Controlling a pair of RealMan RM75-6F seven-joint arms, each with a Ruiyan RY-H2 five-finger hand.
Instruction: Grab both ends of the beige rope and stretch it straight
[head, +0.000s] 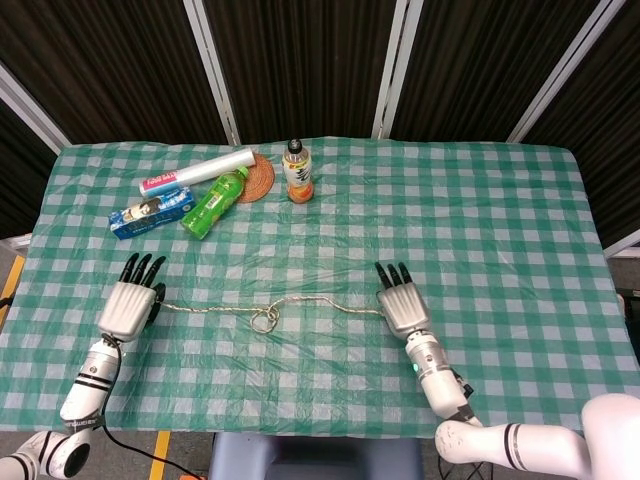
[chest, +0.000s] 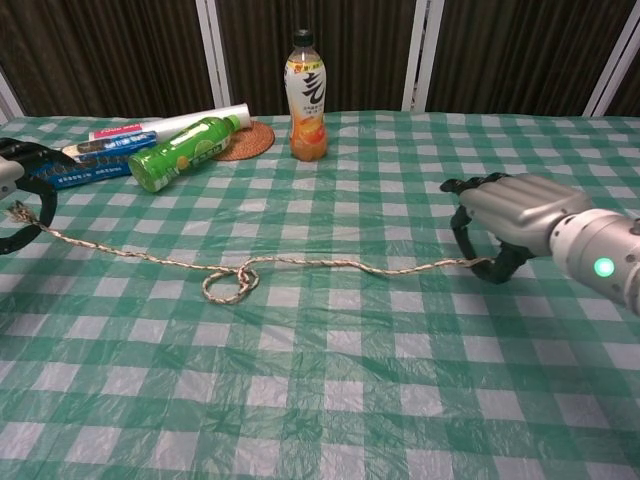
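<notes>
The beige rope (head: 300, 302) (chest: 330, 264) runs left to right across the green checked cloth, with a small loop (head: 263, 320) (chest: 228, 284) left of its middle. My left hand (head: 128, 303) (chest: 14, 200) pinches the rope's left end at the table's left side; the frayed tip shows between its dark fingers. My right hand (head: 402, 302) (chest: 510, 220) grips the right end, its fingers curled down over it. The rope sags only slightly between the two hands.
At the back left lie a green bottle (head: 214, 201) (chest: 183, 151), a white roll (head: 199, 170), a blue box (head: 151, 213) and a cork coaster (head: 259, 178). An orange drink bottle (head: 298, 172) (chest: 307, 96) stands upright beside them.
</notes>
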